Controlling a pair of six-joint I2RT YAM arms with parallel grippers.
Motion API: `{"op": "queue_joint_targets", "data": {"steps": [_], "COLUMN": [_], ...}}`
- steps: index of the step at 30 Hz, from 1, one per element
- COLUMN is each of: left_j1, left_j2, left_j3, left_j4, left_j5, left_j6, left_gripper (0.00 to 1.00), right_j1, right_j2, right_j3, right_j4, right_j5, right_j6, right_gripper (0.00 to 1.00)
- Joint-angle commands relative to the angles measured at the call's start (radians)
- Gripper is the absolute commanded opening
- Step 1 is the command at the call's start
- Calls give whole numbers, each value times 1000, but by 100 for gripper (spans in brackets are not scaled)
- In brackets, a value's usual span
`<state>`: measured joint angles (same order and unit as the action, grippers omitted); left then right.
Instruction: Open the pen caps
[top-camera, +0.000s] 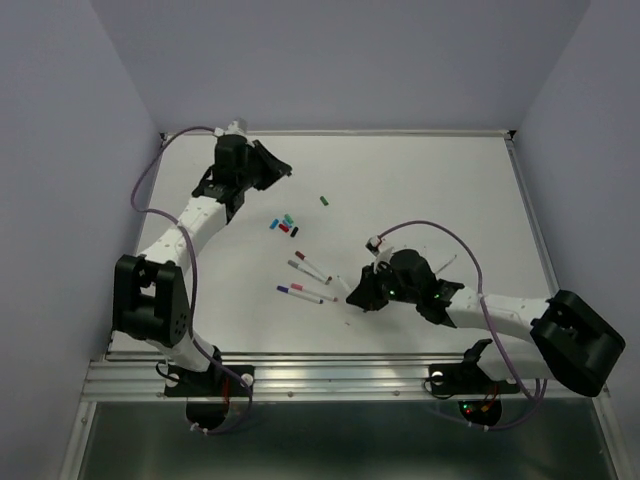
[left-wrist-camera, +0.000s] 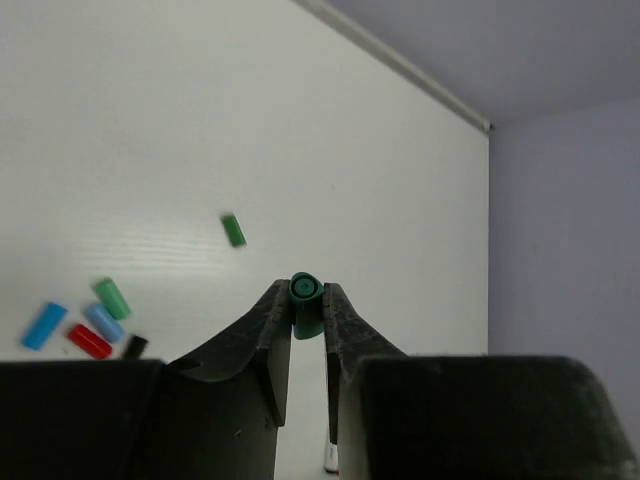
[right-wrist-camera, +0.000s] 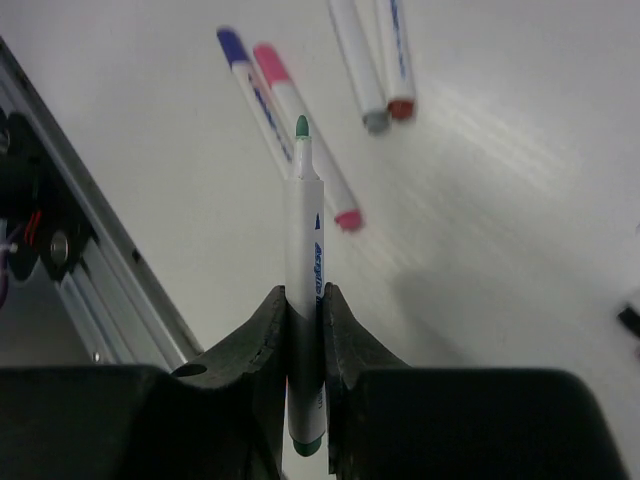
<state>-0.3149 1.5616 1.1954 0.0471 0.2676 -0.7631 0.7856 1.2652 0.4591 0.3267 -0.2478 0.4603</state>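
Note:
My left gripper is shut on a dark green pen cap and holds it above the table at the far left. My right gripper is shut on a white pen barrel whose green tip is bare, near the table's front middle. Loose caps lie on the table: a green one on its own, and a cluster of blue, green, light blue, red and black. The cluster lies between the two grippers.
Several white pens lie left of my right gripper. In the right wrist view a purple-ended pen, a pink-ended pen and two more show. The table's metal front rail is close below.

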Motion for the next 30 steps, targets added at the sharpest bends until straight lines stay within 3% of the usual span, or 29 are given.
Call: {"op": "queue_joint_targets", "data": {"steps": [1, 5, 15, 19, 30], "left_j1": [71, 92, 91, 86, 56], "left_j2": [-29, -23, 23, 23, 95], "left_j3": [63, 20, -152, -209, -227], "left_j4": [88, 76, -91, -125, -151], "left_j5": [-117, -102, -117, -157, -159], "left_j6": [44, 53, 99, 116, 122], "left_gripper": [0, 0, 0, 0, 0], "right_j1": [9, 9, -55, -77, -128], "right_j2": [-82, -110, 20, 51, 89], "right_j3": [-17, 22, 182, 210, 188], "right_j4": [-54, -123, -357, -422, -459], "right_j5": [-27, 91, 606, 689, 728], "right_j6": [75, 58, 95, 97, 129], "right_gripper": [1, 1, 1, 3, 9]}}
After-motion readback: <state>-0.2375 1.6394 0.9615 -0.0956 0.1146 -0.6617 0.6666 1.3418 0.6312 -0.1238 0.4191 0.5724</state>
